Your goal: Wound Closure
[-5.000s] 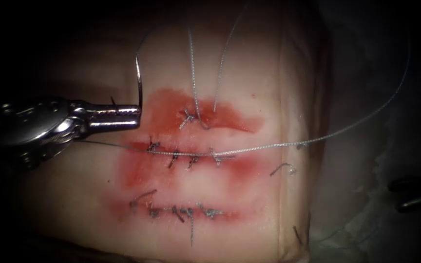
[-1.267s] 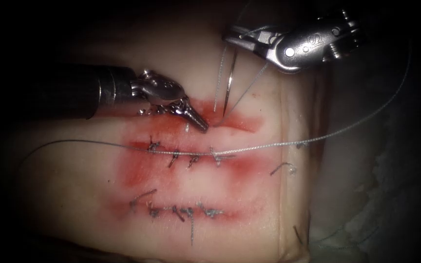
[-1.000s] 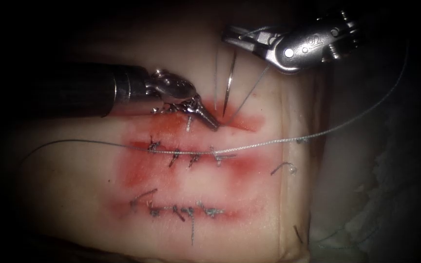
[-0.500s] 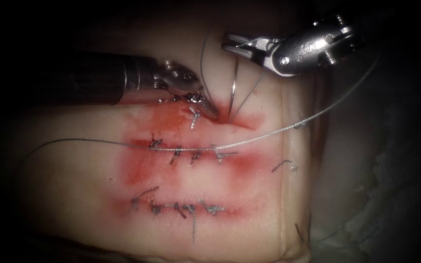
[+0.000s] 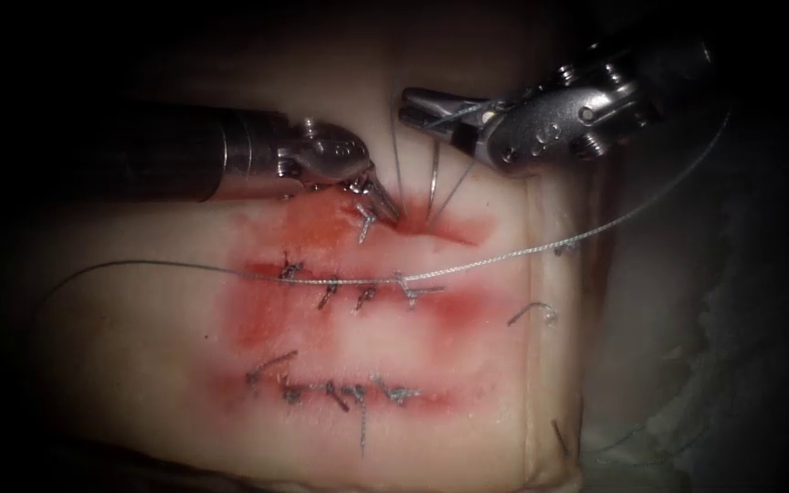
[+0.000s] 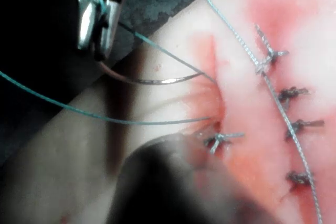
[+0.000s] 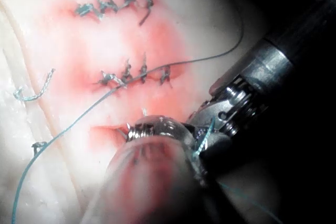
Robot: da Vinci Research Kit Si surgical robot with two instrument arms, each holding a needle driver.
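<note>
Compared with half a second earlier, we see the right arm's silver wristed needle driver (image 5: 417, 108) displaced slightly leftward and lower, while the left arm's dark-shafted steel needle driver (image 5: 385, 208) keeps its place at the uppermost cut. Five seconds ago the left tool carried the needle out at the left of the tissue; now the right tool's jaws are pinched on the thin curved steel needle (image 5: 433, 178) near its trailing end, with fine pale blue-grey suture thread (image 5: 504, 257) also lying across them. We see the needle's point entering the pale pork-belly tissue (image 5: 468, 365) at the right part of the open red cut (image 5: 440, 228), confirmed in the left wrist view, where the needle (image 6: 157, 81) arcs from the right tool (image 6: 97, 27) into the wound. The left tool's tip presses on the tissue just left of the entry point, beside a knotted stitch (image 5: 364, 222); we cannot tell how its jaws stand. The red fluid (image 5: 321, 228) stains the tissue around three cuts, the lower two already sutured.
</note>
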